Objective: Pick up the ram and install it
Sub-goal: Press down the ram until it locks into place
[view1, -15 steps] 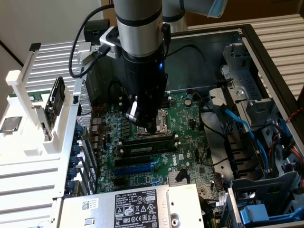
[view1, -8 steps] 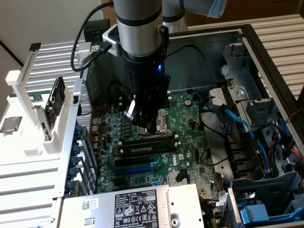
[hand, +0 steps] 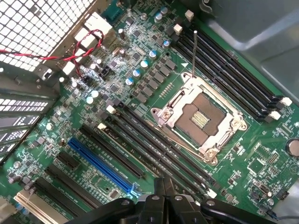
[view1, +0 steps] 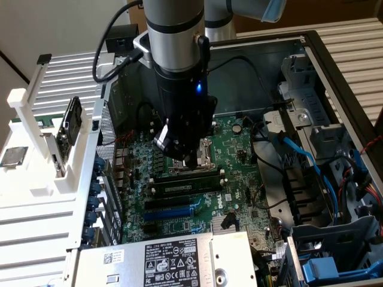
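The ram (view1: 72,121), a dark stick with a green edge, stands upright in a white rack (view1: 42,137) outside the case at the exterior view's left. My gripper (view1: 190,160) hangs far from it, inside the open computer case, low over the motherboard (view1: 239,149). In the wrist view its black fingers (hand: 158,186) are pressed together with nothing between them. They hover over the long black memory slots (hand: 159,147) beside the open CPU socket (hand: 198,119). These slots (view1: 185,185) lie just in front of the gripper in the exterior view.
A small silver CPU chip (view1: 13,156) lies on the white rack. The power supply (view1: 167,260) sits at the case's near edge. Blue cables (view1: 305,158) and drive bays (view1: 335,251) crowd the exterior view's right. A blue expansion slot (hand: 100,163) and red wires (hand: 88,39) lie nearby.
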Available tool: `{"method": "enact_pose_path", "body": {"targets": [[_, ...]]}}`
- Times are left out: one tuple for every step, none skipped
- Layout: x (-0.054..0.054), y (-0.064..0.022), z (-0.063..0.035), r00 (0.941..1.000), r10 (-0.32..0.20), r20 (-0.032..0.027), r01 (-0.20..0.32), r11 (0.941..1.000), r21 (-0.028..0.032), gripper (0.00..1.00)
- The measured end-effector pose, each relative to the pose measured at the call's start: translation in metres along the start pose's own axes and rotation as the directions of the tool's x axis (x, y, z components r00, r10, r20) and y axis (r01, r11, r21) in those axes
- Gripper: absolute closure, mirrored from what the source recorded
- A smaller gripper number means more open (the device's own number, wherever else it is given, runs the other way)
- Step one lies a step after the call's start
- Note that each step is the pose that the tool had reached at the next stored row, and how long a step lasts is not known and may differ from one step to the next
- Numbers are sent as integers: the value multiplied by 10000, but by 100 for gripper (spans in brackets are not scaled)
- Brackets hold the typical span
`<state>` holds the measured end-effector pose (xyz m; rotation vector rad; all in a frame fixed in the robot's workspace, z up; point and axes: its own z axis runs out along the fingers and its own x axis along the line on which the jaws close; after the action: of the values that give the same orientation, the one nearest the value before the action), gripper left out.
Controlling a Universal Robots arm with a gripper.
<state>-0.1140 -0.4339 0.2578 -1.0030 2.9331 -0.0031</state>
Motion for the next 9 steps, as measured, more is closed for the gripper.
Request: {"method": "enact_pose_path", "body": {"targets": [[0, 0, 2, 9999, 145, 1, -145, 9999, 3, 90], [0, 0, 3, 9996, 294, 1, -294, 9996, 6, 90], [0, 0, 4, 9990, 455, 0, -455, 9990, 10, 90], [0, 0, 5, 9981, 610, -1, -610, 9981, 15, 90], [0, 0, 6, 9971, 759, -2, -759, 9971, 20, 90], [0, 0, 7, 9957, 928, -4, -928, 9957, 26, 90], [0, 0, 8, 9941, 1085, -5, -1085, 9941, 31, 90], [0, 0, 9, 9898, 1423, -8, -1423, 9898, 45, 90], [0, 0, 10, 9872, 1593, -10, -1592, 9872, 53, 90]]}}
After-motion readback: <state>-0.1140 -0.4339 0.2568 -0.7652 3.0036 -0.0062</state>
